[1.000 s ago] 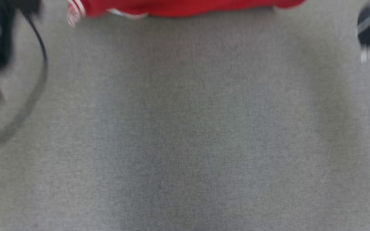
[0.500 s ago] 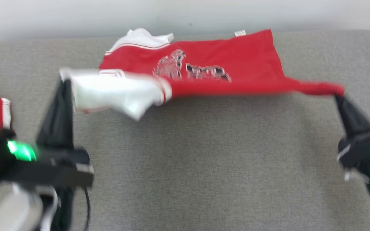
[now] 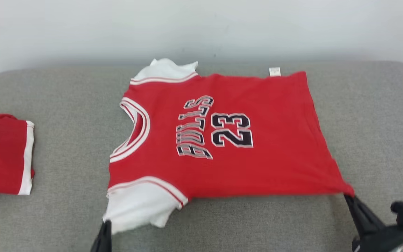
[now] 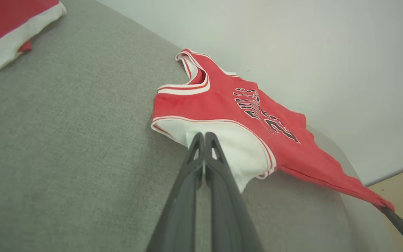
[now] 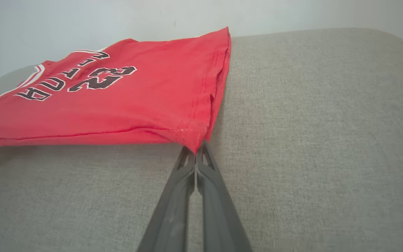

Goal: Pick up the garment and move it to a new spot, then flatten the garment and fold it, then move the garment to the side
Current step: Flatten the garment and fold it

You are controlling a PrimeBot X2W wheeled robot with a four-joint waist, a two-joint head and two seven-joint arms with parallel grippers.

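On cushion (image 3: 47,91), left end effector (image 4: 204,134) and right end effector (image 5: 196,148) apparently pinch jersey (image 3: 275,147) corners.

jersey (image 3: 222,140): was slung bunched between both hands, now spread out, near side still held up, front up, number readable | white sleeve (image 3: 142,206): dangling before, now held raised at near left | left hand (image 3: 106,224), right hand (image 3: 347,196): drawn back to near edge

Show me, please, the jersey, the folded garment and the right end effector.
jersey (image 3: 278,147), head view, red cloth beside the number.
folded garment (image 3: 2,154), head view, red top face.
right end effector (image 5: 196,153), right wrist view, between its fingertips.
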